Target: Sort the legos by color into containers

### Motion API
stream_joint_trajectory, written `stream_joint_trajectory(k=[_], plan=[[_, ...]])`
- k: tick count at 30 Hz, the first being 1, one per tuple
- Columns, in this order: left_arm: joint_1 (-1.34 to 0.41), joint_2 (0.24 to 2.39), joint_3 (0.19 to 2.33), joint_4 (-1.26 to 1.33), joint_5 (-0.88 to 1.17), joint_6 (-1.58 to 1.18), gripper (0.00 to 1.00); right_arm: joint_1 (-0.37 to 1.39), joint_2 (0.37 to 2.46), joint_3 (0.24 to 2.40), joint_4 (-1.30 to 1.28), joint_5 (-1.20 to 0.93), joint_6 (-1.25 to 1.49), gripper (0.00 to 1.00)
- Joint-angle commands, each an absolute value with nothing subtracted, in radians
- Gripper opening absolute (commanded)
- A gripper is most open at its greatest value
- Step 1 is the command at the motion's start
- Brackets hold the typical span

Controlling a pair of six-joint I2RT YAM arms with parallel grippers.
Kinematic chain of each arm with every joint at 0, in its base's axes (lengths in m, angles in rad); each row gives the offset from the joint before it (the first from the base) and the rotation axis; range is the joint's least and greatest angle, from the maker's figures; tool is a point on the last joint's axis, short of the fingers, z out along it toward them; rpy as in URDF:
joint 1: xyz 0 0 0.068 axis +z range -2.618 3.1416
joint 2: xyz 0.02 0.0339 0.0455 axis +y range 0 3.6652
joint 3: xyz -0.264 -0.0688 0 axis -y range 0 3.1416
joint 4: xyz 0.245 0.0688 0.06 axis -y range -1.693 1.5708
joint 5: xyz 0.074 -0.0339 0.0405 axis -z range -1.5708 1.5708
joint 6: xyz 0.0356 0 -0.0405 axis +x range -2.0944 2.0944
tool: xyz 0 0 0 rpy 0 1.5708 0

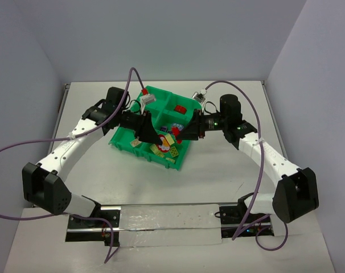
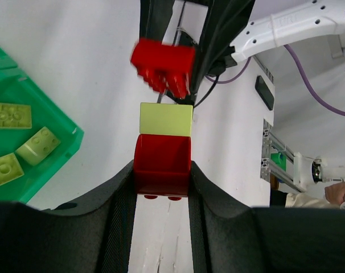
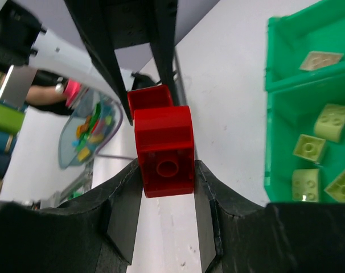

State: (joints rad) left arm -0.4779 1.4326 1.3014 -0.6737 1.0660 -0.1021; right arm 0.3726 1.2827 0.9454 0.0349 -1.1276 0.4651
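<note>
Seen from above, both arms meet over the green tray (image 1: 122,138) at frame centre, with yellow legos (image 1: 168,149) in its lower right compartment. Left wrist view: the left end effector (image 2: 161,170) clamps a red lego (image 2: 161,162) at lower centre, a yellow lego (image 2: 165,119) touching its far side. Right wrist view: the right end effector (image 3: 167,170) grips a second red lego (image 3: 165,145) at centre.
</note>
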Motion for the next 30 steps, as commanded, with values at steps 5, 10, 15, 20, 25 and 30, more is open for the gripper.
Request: stream_joint_trajectory(k=[5,10,15,20,25,30], plan=[[-0.442,1.479,1.39,-0.695,1.057,-0.11,0.0,0.35,1.281,1.055,-0.084,-0.99,0.417,0.0],[-0.426,1.478,1.388,-0.667,0.977,-0.162,0.0,0.342,1.288,1.078,-0.136,-0.82,0.396,0.0],[-0.397,1.476,1.396,-0.632,0.919,-0.222,0.0,0.337,1.317,1.122,-0.195,-0.669,0.391,0.0],[-0.345,1.491,1.415,-0.579,0.873,-0.291,0.0,0.337,1.431,1.272,-0.358,-0.298,0.393,0.0],[-0.309,1.545,1.444,-0.554,0.85,-0.352,0.0,0.337,1.646,1.459,-0.428,-0.157,0.41,0.0],[-0.304,1.588,1.456,-0.49,0.824,-0.444,0.0,0.339,1.835,1.635,-0.427,-0.094,0.431,0.0]])
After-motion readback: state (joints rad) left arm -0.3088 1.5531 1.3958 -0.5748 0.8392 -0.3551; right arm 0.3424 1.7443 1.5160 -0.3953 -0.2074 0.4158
